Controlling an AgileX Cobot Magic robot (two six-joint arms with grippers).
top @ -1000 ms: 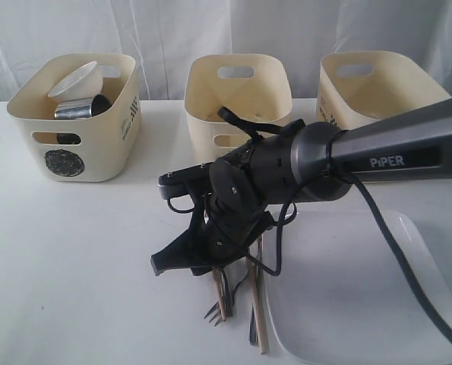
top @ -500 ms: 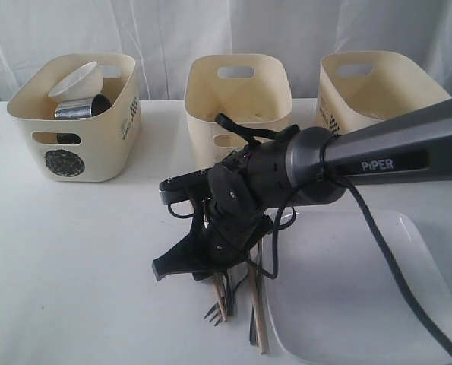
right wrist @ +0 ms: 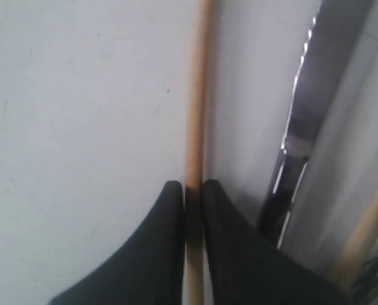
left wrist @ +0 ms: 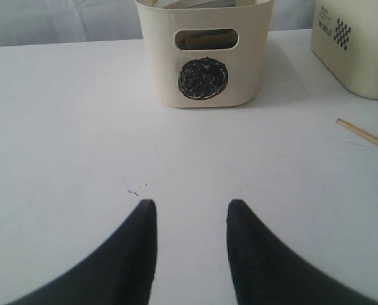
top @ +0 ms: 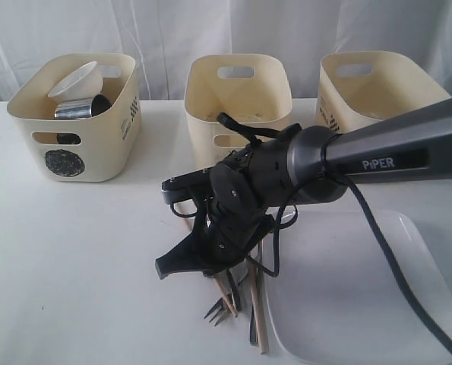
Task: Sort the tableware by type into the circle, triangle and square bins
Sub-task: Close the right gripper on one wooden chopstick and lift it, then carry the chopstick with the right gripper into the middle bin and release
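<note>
My right gripper (top: 214,270) reaches across the middle and is shut on a wooden chopstick (right wrist: 198,95), which runs straight out from between its jaws. A steel knife (right wrist: 303,114) and a second chopstick (right wrist: 366,229) lie beside it. In the exterior view a fork (top: 222,308) and the other chopstick (top: 260,327) poke out below the gripper, next to the white square plate (top: 362,304). The circle bin (top: 74,125) holds a white bowl (top: 77,78) and a steel mug (top: 80,109). My left gripper (left wrist: 190,203) hangs open over bare table, facing the circle bin (left wrist: 204,57).
Two more cream bins stand at the back, one in the middle (top: 237,91) and one at the right (top: 374,87); their shape marks are hidden. The right arm (top: 377,156) spans the table's right half. A chopstick end (left wrist: 366,135) lies near the middle bin (left wrist: 360,44).
My right gripper's jaws have closed on the chopstick. The gripper has shifted slightly and the chopstick beneath it has moved a little.
</note>
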